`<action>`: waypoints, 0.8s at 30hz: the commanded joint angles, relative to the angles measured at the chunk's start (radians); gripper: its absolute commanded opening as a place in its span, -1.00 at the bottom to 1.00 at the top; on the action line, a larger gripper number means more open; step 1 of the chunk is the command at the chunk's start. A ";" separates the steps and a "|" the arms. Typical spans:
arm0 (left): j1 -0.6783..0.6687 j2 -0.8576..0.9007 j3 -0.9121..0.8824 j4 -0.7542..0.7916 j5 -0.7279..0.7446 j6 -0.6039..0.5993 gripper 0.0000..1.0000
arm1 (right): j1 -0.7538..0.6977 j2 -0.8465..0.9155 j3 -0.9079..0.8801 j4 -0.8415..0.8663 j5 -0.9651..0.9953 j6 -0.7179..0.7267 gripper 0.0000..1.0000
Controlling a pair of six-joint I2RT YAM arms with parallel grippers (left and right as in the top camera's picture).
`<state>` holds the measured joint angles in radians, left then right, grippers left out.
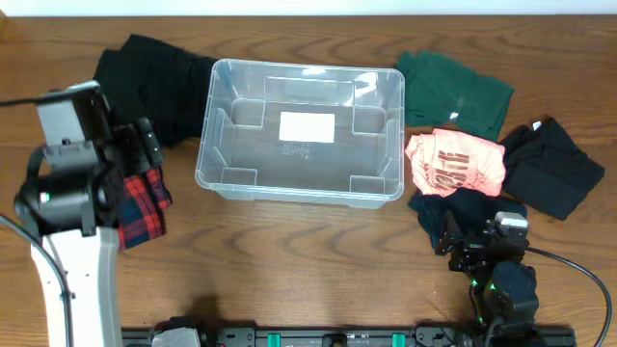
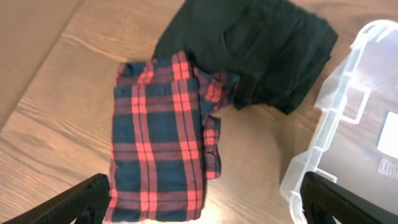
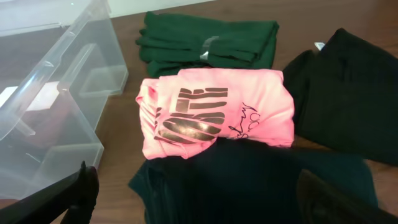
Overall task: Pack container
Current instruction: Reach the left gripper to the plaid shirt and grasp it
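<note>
White-and-black left arm (image 1: 72, 202) extended forward on left side, wrist bent, black two-finger left gripper (image 2: 205, 193) pointing down, jaws spread wide; compact black right arm (image 1: 506, 289) folded low, black right gripper (image 3: 198, 190) angled forward, jaws wide apart

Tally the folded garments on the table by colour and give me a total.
Black or very dark: 3, the left black garment, the right black garment, and the dark garment partly under the pink one
Red plaid: 1, the plaid garment
Pink: 1, the pink garment
Green: 1, the green garment
Total: 6
</note>
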<state>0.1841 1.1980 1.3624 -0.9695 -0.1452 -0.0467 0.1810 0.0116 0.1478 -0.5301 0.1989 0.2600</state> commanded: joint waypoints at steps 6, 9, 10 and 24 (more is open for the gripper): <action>0.420 0.056 0.027 -0.055 0.311 0.016 0.96 | 0.007 -0.006 -0.003 0.000 0.007 0.013 0.99; 0.623 0.109 0.027 -0.061 0.440 0.017 0.96 | 0.007 -0.006 -0.003 0.000 0.007 0.013 0.98; 0.679 0.132 0.027 -0.056 0.481 0.018 0.96 | 0.007 -0.006 -0.003 0.000 0.007 0.013 0.99; 0.907 0.604 0.027 0.037 0.833 0.359 0.96 | 0.007 -0.006 -0.003 0.000 0.007 0.013 0.98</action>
<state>1.0904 1.7306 1.3769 -0.9314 0.5564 0.1719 0.1810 0.0116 0.1478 -0.5297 0.1997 0.2600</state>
